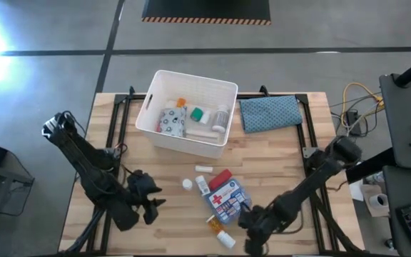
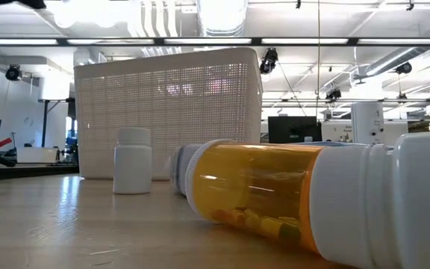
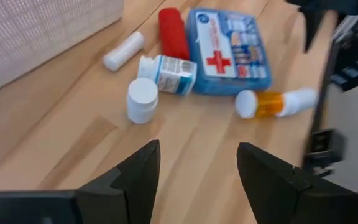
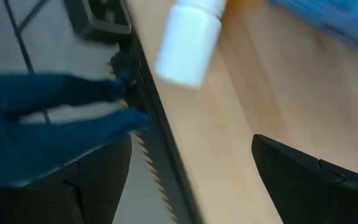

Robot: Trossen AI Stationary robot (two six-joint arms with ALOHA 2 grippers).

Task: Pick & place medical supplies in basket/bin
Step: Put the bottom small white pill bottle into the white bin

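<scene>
Tools: left tool (image 3: pixel 194 171) released; right tool (image 4: pixel 185 180) released; one basket (image 1: pixel 188 107); one pouch (image 1: pixel 227 197).

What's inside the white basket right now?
The white basket holds a patterned pack, a green cube, an orange-capped vial and a white bottle. Anything beneath them is covered.
</scene>
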